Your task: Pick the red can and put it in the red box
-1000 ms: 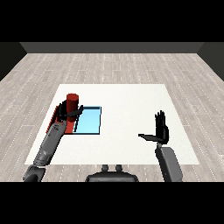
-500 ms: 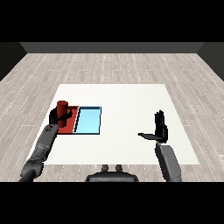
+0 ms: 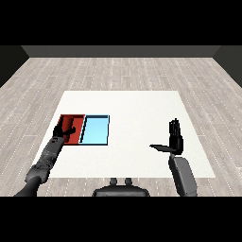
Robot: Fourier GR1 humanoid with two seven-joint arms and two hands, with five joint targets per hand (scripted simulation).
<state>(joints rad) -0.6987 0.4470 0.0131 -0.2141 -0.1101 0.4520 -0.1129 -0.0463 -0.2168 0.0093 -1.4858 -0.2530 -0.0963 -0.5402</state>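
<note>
The red tray [image 3: 65,120] lies at the table's left, and the light blue tray [image 3: 96,130] touches its right side. A darker red shape, the red can [image 3: 78,129], rests inside the red tray along its left half. My left hand [image 3: 62,135] sits low over the tray's left part, just left of the can. Its fingers look relaxed and its thumb points right toward the can. My right hand [image 3: 176,138] hovers over the table's right side, open, with fingers straight up and thumb pointing left.
The white table [image 3: 137,108] stretches between the trays and my right hand. Grey wood-plank floor [image 3: 123,71] surrounds it. My left forearm [image 3: 46,158] reaches in from the lower left across the table's near-left edge.
My left hand has carried the can left and down, from beside the blue tray to the red tray. The can no longer stands up in the hand. The right hand has not moved.
</note>
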